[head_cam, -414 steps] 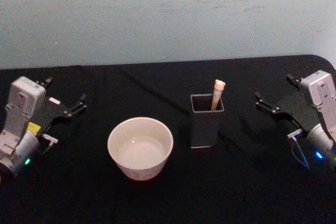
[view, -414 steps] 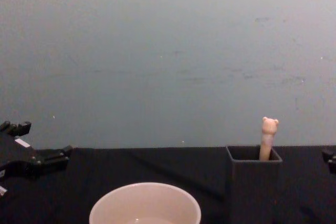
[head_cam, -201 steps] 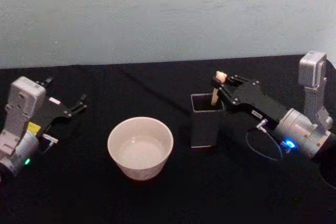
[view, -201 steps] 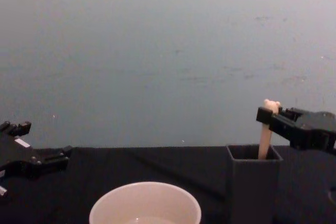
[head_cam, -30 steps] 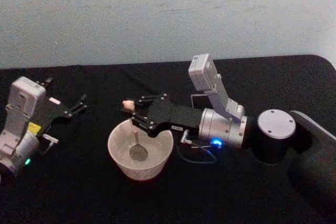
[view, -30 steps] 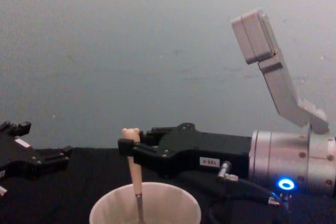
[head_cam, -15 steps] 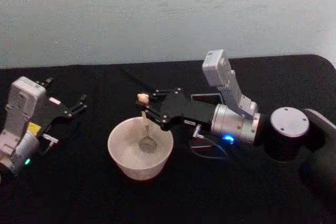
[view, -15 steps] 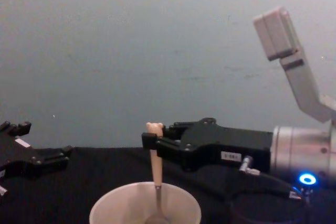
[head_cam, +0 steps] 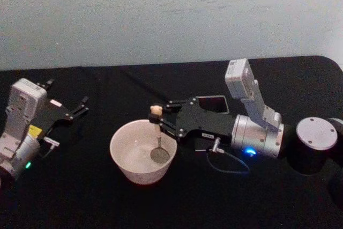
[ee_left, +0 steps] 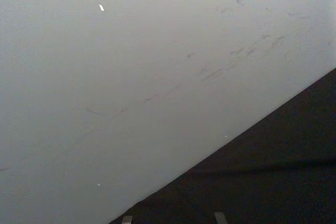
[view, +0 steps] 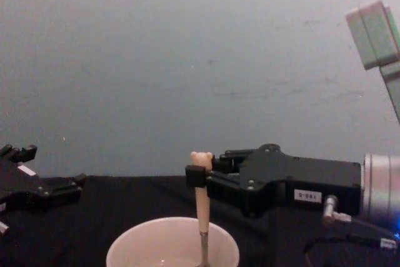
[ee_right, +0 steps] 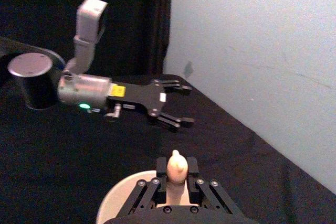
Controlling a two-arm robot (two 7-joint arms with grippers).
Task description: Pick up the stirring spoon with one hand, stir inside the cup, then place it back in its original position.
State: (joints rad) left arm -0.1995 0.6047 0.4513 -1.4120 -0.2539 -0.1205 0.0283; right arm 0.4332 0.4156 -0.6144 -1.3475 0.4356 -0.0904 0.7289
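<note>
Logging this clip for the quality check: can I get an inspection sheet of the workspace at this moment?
Surface: black table cloth, flat.
Job's things: stirring spoon roughly upright, its metal bowl down inside the cup, toward the cup's right side; dark grey holder stands behind the right arm.
Clutter: nothing seen.
Grippers: right pincer shut on the spoon's beige handle just below the bear head, over the cup's right rim; left pincer open, parked at the far left, apart from everything.
Cables: thin cable loop hanging from the right wrist.
Surroundings: plain pale wall behind the table.
</note>
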